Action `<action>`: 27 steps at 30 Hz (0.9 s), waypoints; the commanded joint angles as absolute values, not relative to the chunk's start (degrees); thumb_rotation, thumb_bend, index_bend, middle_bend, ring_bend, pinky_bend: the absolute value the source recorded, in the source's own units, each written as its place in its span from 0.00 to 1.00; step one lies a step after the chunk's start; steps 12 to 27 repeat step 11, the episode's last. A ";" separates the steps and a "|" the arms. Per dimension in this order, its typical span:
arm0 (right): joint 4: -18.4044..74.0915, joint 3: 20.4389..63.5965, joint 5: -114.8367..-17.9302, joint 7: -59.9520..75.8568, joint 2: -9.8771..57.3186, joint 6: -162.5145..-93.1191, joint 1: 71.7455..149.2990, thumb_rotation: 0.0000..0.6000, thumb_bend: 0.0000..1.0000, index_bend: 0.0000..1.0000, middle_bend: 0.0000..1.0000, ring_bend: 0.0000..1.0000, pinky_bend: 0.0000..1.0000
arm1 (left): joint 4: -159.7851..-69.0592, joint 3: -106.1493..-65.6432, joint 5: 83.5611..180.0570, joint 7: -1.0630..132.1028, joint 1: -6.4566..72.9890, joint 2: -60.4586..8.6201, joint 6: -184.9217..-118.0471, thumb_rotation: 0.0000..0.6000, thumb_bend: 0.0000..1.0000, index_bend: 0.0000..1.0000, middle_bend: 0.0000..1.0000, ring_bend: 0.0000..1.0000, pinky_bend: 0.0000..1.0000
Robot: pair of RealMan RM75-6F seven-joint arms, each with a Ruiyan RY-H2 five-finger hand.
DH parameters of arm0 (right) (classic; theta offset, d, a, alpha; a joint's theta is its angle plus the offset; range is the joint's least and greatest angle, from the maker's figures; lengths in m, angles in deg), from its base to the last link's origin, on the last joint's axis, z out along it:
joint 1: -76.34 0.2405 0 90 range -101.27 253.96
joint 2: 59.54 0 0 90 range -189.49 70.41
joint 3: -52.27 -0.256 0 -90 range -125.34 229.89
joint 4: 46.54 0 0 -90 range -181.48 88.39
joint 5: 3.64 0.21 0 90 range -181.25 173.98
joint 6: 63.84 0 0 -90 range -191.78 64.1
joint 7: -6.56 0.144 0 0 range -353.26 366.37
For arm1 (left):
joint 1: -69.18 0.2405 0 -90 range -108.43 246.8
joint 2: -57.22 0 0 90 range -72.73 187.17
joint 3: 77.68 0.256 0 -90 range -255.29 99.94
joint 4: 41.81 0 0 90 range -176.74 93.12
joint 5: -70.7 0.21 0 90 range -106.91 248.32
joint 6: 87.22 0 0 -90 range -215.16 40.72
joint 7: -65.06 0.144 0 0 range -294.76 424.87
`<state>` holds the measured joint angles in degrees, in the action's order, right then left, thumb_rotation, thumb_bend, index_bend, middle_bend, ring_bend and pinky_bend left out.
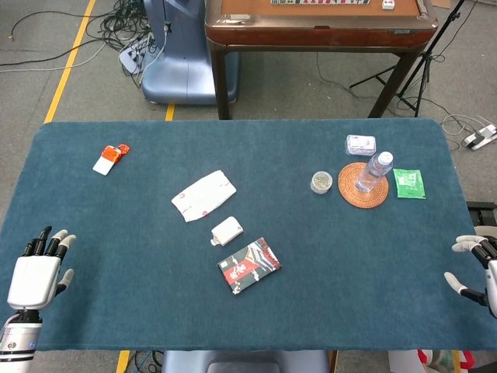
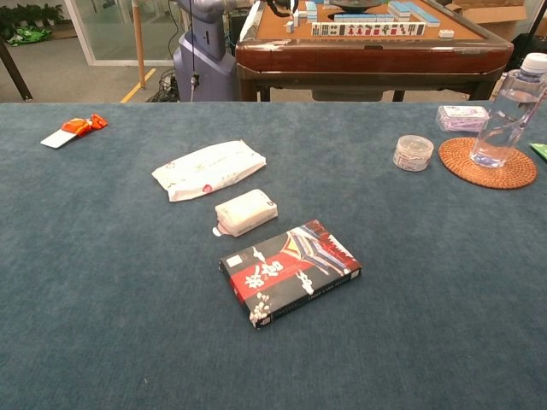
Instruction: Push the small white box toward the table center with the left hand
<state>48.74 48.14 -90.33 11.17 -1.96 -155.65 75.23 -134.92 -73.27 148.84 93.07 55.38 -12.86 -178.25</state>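
The small white box [image 1: 227, 230] [image 2: 246, 212] lies flat near the middle of the blue table, between a white packet and a patterned card box. My left hand [image 1: 35, 272] is far off at the table's front left corner, fingers straight and apart, holding nothing. At the front right edge my right hand [image 1: 475, 268] shows only partly, fingers spread, empty. Neither hand appears in the chest view.
A white packet [image 1: 203, 195] [image 2: 209, 169] lies just behind the box, a red-and-black card box [image 1: 248, 265] [image 2: 291, 271] just in front. An orange-and-white item [image 1: 109, 158] sits far left. At the right are a bottle [image 1: 374, 171] on a woven coaster, a small round tin [image 1: 321, 182] and a green packet [image 1: 408, 183].
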 commanded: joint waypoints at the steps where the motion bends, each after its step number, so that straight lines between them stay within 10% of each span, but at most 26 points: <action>1: 48.63 47.97 -89.98 11.35 -1.93 -155.29 75.36 1.00 0.14 0.44 0.36 0.26 0.38 | -132.63 -73.83 149.83 91.03 55.88 -13.23 -177.88 1.00 0.29 0.27 0.24 0.11 0.22; 27: 47.87 48.16 -90.25 12.40 -1.68 -153.25 76.33 1.00 0.14 0.44 0.36 0.26 0.38 | -130.52 -75.12 150.39 90.98 56.70 -14.43 -175.26 1.00 0.28 0.28 0.25 0.12 0.23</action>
